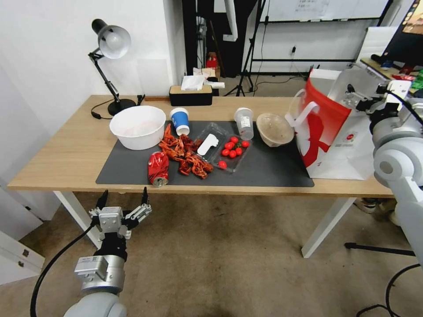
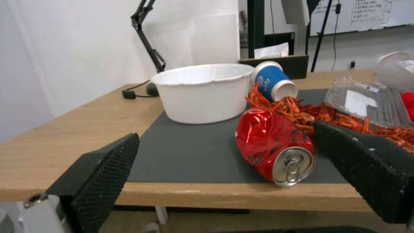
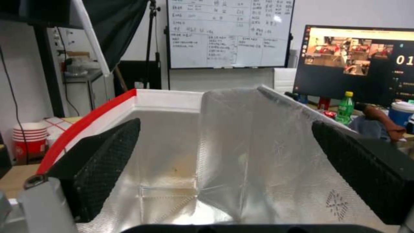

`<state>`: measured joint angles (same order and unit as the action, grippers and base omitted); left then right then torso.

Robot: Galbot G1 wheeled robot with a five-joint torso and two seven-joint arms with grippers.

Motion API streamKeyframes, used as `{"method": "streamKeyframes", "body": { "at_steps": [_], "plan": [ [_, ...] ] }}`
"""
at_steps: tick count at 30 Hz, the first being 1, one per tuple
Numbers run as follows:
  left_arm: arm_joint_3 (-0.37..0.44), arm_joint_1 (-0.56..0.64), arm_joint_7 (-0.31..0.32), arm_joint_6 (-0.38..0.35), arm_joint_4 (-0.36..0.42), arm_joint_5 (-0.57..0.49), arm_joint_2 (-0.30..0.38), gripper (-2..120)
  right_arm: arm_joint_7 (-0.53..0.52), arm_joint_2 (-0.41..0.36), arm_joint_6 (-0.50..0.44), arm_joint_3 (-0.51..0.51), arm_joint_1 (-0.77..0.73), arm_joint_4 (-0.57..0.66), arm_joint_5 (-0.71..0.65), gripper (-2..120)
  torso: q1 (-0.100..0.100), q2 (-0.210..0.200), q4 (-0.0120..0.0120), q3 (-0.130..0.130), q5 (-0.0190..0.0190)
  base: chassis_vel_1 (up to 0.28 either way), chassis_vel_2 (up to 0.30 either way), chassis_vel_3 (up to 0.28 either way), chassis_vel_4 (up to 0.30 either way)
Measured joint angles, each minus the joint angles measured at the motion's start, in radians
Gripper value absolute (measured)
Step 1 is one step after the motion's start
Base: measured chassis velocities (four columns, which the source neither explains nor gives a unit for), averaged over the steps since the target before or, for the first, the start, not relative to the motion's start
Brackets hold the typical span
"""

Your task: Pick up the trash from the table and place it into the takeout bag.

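I have the left gripper (image 1: 124, 199) raised in front of the near edge of the counter (image 1: 66, 158), fingers (image 2: 101, 173) spread wide and empty, lined up on the crushed red can (image 1: 158, 168) lying on its side at the front of the grey mat (image 1: 264, 169). I judge that can light, thin-walled and a bit slick, so I would pinch it across the dented middle instead of the hard rim. The left wrist view shows me its pull-tab end facing the camera and the blue cup (image 2: 274, 80) tipped behind it beside the white bowl (image 2: 202, 92). The right gripper (image 3: 224, 168) hovers over the takeout bag (image 1: 335, 127), fingers apart and empty; the right wrist view shows its foil lining.
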<state>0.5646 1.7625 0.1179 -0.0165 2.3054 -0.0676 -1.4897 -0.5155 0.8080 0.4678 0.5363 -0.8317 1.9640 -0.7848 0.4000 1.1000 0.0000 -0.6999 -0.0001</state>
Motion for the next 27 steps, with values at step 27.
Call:
{"method": "streamKeyframes", "body": {
  "at_steps": [27],
  "plan": [
    [0.003,-0.009,-0.005,0.013,-0.015,-0.008,0.005,100,0.255,0.148,-0.339,0.033,-0.479,0.304,0.107,100,0.0,0.0,0.0001,0.0,0.0002,0.0,0.0,0.0,0.0]
  ]
}}
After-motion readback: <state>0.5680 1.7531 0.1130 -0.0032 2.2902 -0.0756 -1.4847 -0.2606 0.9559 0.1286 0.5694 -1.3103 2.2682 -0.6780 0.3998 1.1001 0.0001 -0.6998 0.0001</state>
